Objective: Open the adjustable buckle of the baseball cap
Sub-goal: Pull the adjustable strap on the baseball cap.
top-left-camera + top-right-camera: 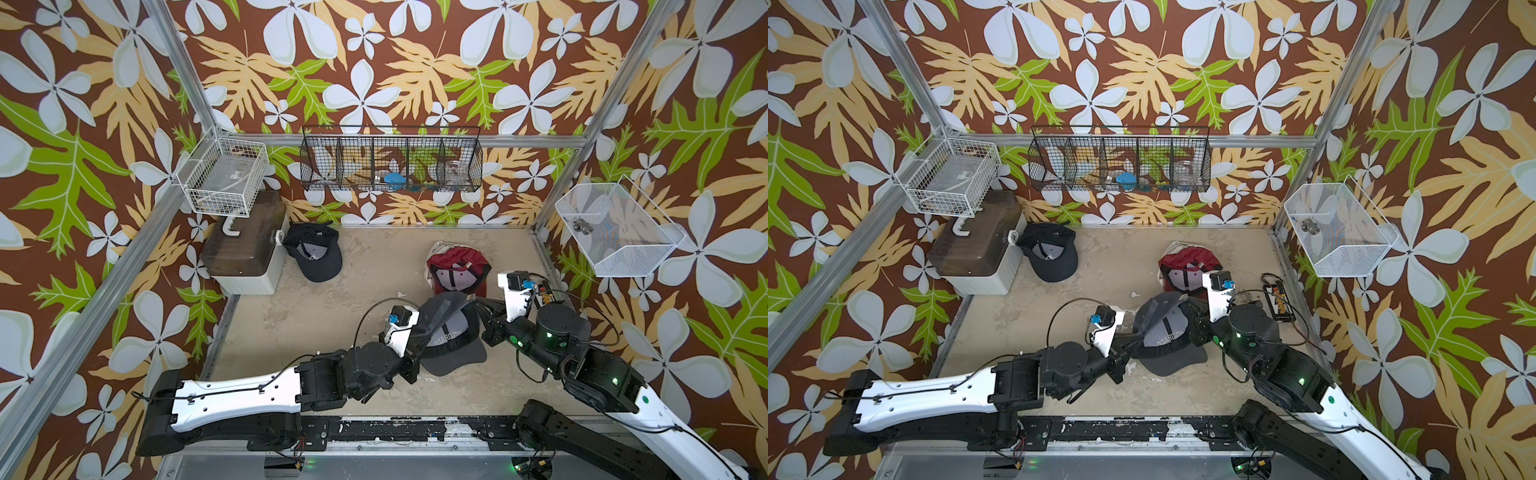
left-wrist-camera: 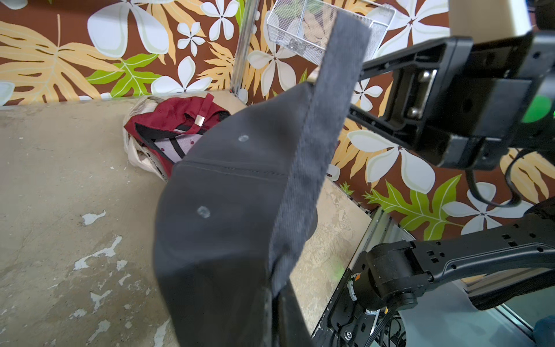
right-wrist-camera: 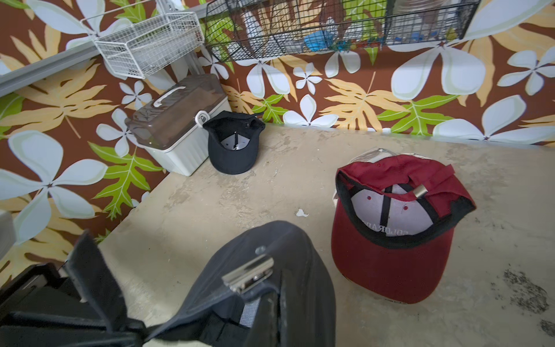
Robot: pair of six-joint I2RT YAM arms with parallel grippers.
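A grey baseball cap (image 1: 451,332) (image 1: 1165,338) hangs well above the table at the front middle, held between both grippers. My left gripper (image 1: 420,348) (image 2: 277,303) is shut on its grey strap (image 2: 330,105), whose loose end sticks up past the jaws. My right gripper (image 1: 478,316) (image 3: 277,303) is shut on the cap's back rim right beside the silver metal buckle (image 3: 249,275). The strap (image 3: 90,270) runs from the buckle toward the left gripper. I cannot tell whether the buckle's flap is lifted.
A red cap (image 1: 457,270) (image 3: 393,240) lies upside down just behind the grey one. A black cap (image 1: 316,253) rests against a lidded storage box (image 1: 245,249) at the back left. Wire baskets (image 1: 390,162) hang on the walls. A connector board (image 1: 1280,299) lies at the right edge.
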